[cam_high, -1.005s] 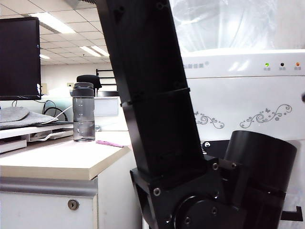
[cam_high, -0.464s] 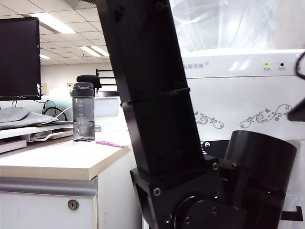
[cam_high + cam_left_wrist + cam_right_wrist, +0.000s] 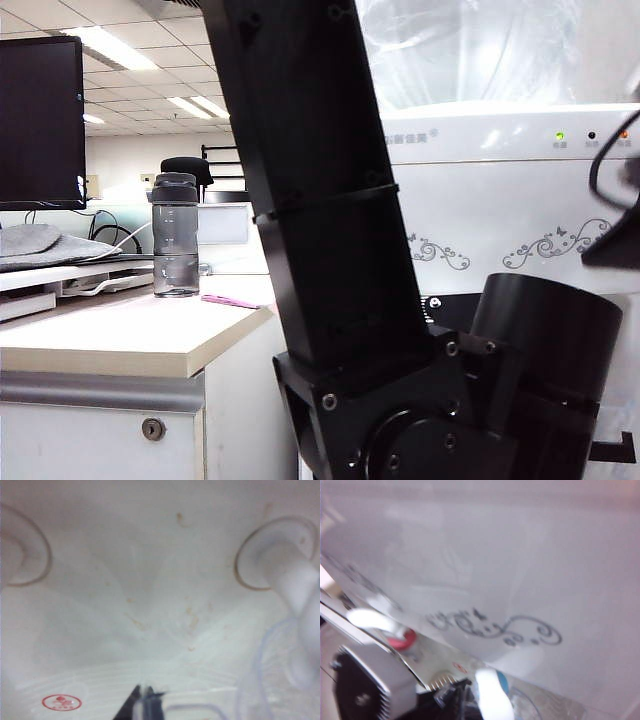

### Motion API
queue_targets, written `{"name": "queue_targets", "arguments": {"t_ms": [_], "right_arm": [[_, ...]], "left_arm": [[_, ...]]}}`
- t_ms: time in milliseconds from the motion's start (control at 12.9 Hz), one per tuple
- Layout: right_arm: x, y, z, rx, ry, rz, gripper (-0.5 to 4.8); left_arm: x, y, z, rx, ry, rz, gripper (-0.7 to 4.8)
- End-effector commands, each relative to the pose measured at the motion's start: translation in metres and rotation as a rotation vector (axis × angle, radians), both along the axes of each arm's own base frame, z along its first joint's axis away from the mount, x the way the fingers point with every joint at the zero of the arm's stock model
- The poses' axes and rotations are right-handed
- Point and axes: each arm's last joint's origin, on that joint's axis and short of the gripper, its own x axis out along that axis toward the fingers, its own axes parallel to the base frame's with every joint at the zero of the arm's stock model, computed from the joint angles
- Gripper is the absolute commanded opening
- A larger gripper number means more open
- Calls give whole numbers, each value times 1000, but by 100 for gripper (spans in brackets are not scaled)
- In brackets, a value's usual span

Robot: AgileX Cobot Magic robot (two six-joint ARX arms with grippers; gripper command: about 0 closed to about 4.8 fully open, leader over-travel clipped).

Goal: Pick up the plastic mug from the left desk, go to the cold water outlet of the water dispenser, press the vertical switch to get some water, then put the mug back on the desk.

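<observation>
The clear plastic mug (image 3: 272, 680) shows as a faint rim under a white nozzle (image 3: 300, 595) inside the water dispenser's (image 3: 500, 200) recess. My left gripper (image 3: 145, 705) is shut on the mug's thin clear handle. In the right wrist view the cold water outlet (image 3: 503, 681) has a blue collar, and its white vertical switch (image 3: 489, 695) stands right beside my right gripper (image 3: 457, 695). That gripper's dark fingers are too blurred to read. The left desk (image 3: 120, 340) lies at the left of the exterior view.
A smoky-grey bottle (image 3: 175, 235) and a dark monitor (image 3: 40, 120) stand on the desk. The pink-red-collared tap (image 3: 402, 639) sits beside the blue one. My left arm's black links (image 3: 320, 200) fill the middle of the exterior view. Part of the right arm (image 3: 615, 245) shows at its right edge.
The right arm has come into the exterior view from its right edge, in front of the dispenser. The left arm and the desk have not moved.
</observation>
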Motion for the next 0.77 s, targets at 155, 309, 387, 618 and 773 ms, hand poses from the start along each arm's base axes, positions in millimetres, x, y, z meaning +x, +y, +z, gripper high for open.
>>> {"name": "queue_targets", "arguments": {"t_ms": [155,309,387,618,773], "right_arm": [[9,2,-8,-9,-8,12,-1],[11,2,-11,-10,1,12,-1],[11,2,-12,-12,7,11,-1],[5,-1,-21,-34,35,-38,-1],[1,-2,-25,-35,36,-44,-1]], "left_arm": [[0,-2,4,-22,-12,0,-4],[0,-2,4,-22,-12,0,-4],[0,-2,4,-22,-12,0,-4],[0,-2,4,-23,-12,1,-4],[0,-2,4,-23,-12,1,-4]]}}
